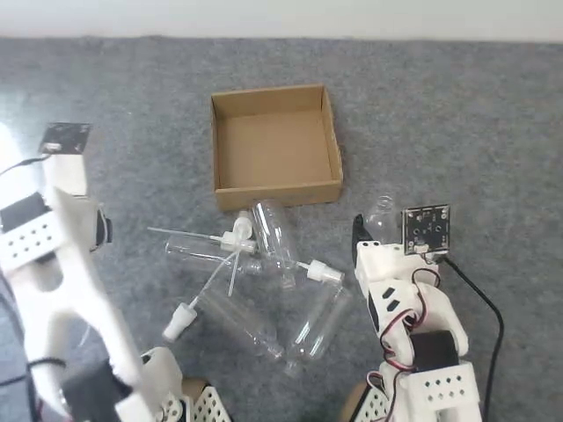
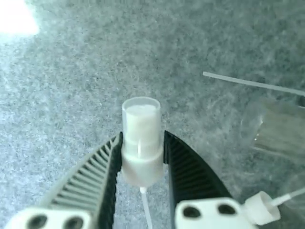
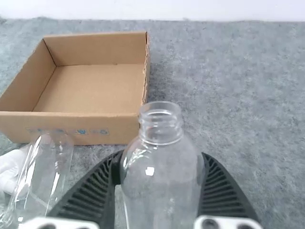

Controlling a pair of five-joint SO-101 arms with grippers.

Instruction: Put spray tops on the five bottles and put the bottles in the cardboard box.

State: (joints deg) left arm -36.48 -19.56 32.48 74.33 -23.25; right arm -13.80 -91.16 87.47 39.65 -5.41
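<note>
Grey, felt-like table. High view: the cardboard box sits open and holds nothing. Just in front of its near wall four clear bottles lie on their sides in a loose heap, with white spray tops and thin dip tubes among them. Whether any top is seated on a neck, I cannot tell. The right arm stands beside the heap with a fifth bottle upright at its tip.

Left wrist view: left fingers clenched on a white spray top. Its cap points away from the fingers and its dip tube runs back between them. Beyond the fingers and off to one side lie a loose dip tube and a clear bottle body. Another spray top lies close by one finger.

Right wrist view: right fingers grasp the open-necked bottle by its body, neck uncapped. The box lies ahead of the fingers, apart from them. A lying bottle rests beside one finger, against the box's near wall.
</note>
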